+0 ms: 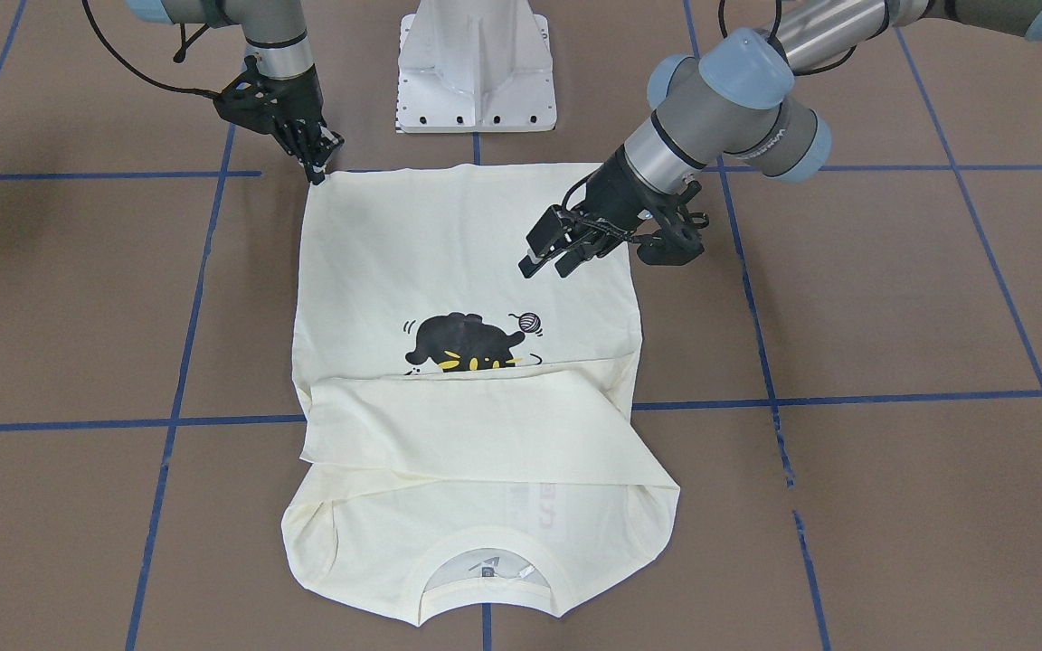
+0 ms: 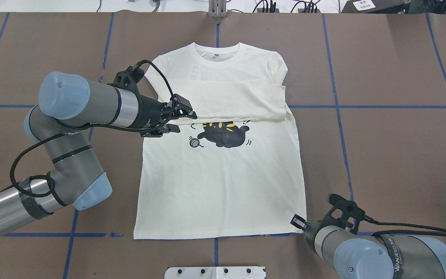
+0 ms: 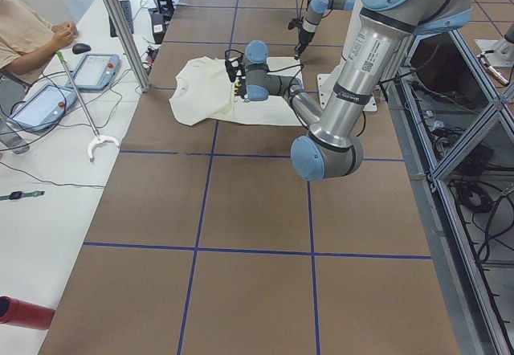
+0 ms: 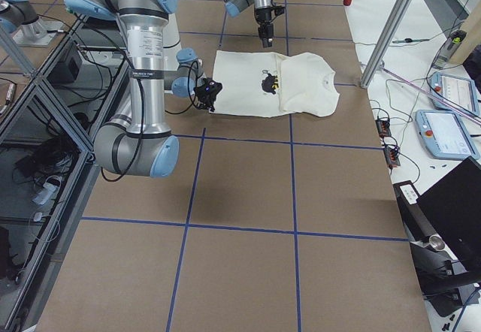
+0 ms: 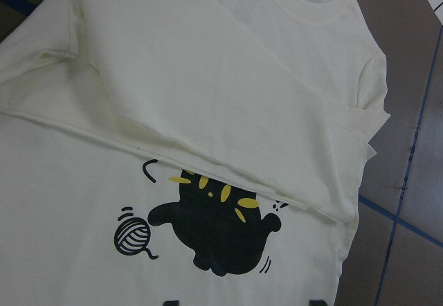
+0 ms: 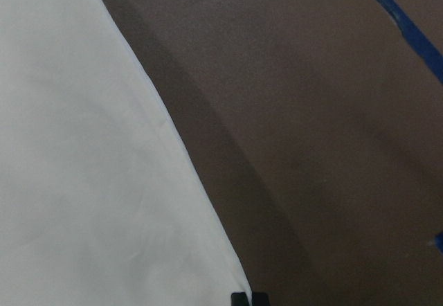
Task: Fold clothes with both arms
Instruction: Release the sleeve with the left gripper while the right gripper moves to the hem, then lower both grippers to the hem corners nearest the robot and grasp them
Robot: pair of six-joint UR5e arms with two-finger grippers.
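Overhead exterior: cream-white T-shirt spread flat and print-up on the brown table, ribbed neck at the far side, hem toward the robot.
Sleeves: folded across the chest in one flat band, its lower edge lying over the top of the black cat print.
Yarn ball: just beside the cat, uncovered.
Left gripper: over the shirt, a little left of centre, level with the lower edge of the sleeve band and near the yarn ball. Fingers spread apart, nothing between them. Contact with the cloth not discernible.
Left wrist view: looking down on the folded sleeves, the cat and the neck.
Right gripper: pointing down at the hem corner on the robot's right. Fingertips drawn close together right at that corner. The cloth is pinched between them.
Right wrist view: straight side edge of the shirt running down to the corner at the tips, bare table alongside.
Blue tape lines: a grid across the table, passing under the shirt.
White pedestal base: just beyond the hem, apart from the cloth.
Exterior left: a person seated at the white bench past the table's far side.
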